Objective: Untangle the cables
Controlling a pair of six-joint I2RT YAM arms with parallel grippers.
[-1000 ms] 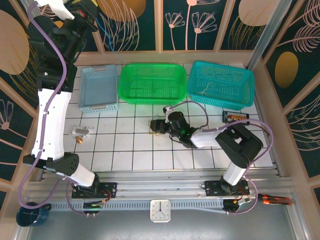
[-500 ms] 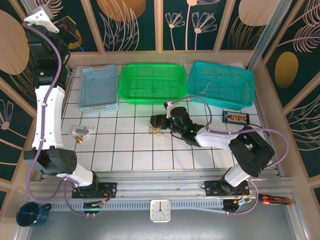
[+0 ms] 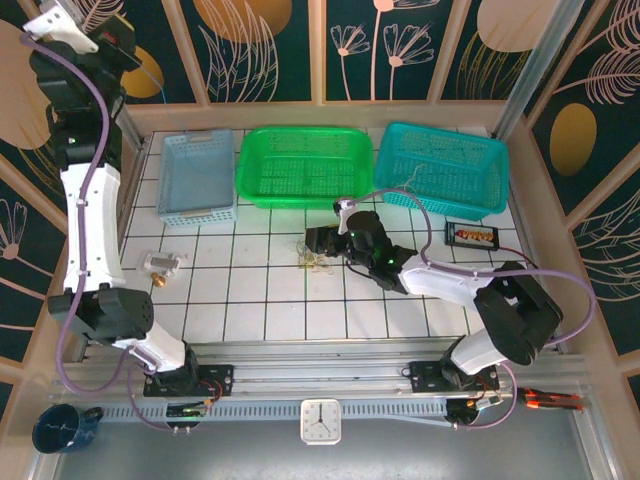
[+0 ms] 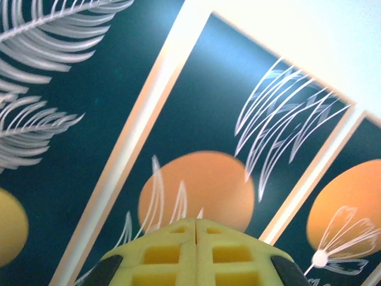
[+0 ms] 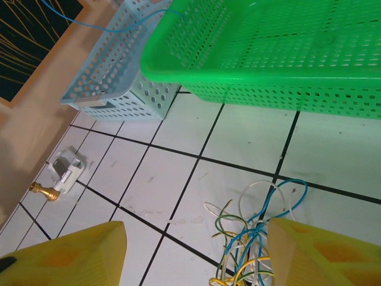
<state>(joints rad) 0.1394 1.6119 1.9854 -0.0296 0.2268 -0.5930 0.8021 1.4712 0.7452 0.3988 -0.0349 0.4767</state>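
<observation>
Loose tangle of thin blue, white, yellow and green cables (image 3: 318, 262) near the middle of the surface (image 3: 250, 300), slightly toward the far edge, in front of the green basket (image 3: 300, 165). Right tool (image 5: 196, 256) spread wide, low over the tangle, pinching nothing. Left tool (image 4: 195, 238) pressed together, holding a thin blue cable, raised high beyond the far left corner.

In the right wrist view, the tangle of thin blue, white, yellow and green wires (image 5: 257, 238) runs off the bottom edge, so its lower loops are cut away. The 2 yellow fingers (image 5: 65, 256) of the right hand (image 5: 196, 235) are clipped there too. The bright green perforated plastic basket (image 5: 309, 53) passes beyond the top and right edges. From above, those wires are too small to sort strand by strand, and the small black tray (image 3: 470, 234) on the counter holds bits too tiny to name. The left hand (image 4: 196, 224) shows just its fingertips; the bottom edge cuts off the rest.
</observation>
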